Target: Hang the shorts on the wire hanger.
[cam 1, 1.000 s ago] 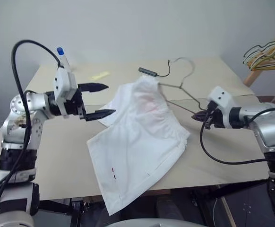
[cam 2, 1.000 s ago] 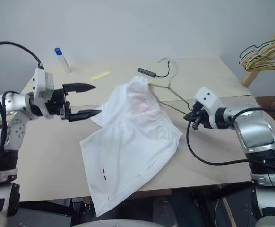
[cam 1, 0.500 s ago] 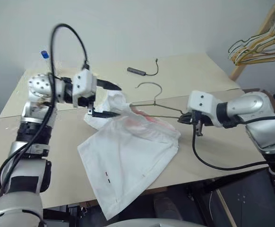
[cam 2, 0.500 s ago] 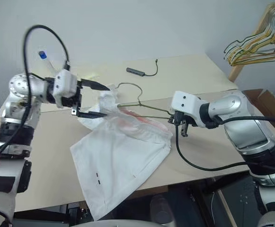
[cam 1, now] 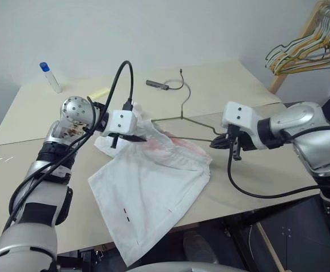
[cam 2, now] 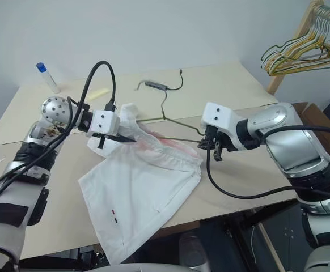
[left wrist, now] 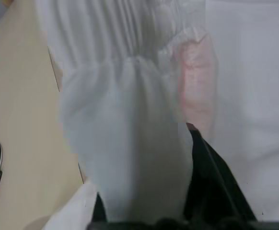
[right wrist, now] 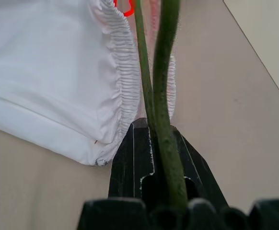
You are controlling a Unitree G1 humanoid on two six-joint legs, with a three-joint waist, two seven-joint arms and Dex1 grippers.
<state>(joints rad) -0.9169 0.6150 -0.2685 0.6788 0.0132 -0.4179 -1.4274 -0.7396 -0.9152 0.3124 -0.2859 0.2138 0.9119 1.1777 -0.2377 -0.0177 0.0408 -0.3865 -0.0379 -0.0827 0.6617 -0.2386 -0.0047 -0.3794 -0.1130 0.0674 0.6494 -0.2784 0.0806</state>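
Shorts (cam 1: 153, 187): thin white fabric, lower centre of the head views, spread flat and crumpled, one hem hanging over the near table edge. A tiny red-and-black mark sits near the low hem. The gathered elastic waistband, ribbed with fine pleats, lies at the far end, with a pinkish lining showing through it.

Table (cam 1: 256, 170): pale beige board with a matte, smooth top, filling the middle of the picture.

Left gripper (cam 1: 139, 137): left of centre, two black tapered fingers clenched on a bunched fold of the waistband. In the left wrist view the white pleated cloth drapes over one finger and hides much of it.

Right gripper (cam 2: 202, 144): right of centre, black fingers clamped tight on the wire hanger at one lower corner, just beside the waistband edge.

Wire hanger (cam 1: 179, 116): thin olive-grey metal rod, a triangle with a curved hook, at the centre of the picture. One side runs into the waistband opening; the hook points toward the far table.

Black cable (cam 1: 176, 85): thin cord with a small grey adapter block, upper centre.

Tube (cam 1: 50, 76): clear slim cylinder with a blue cap, standing upper left.

Bunch of hangers (cam 1: 304, 51): yellow and green wire on a wooden rail, upper right.
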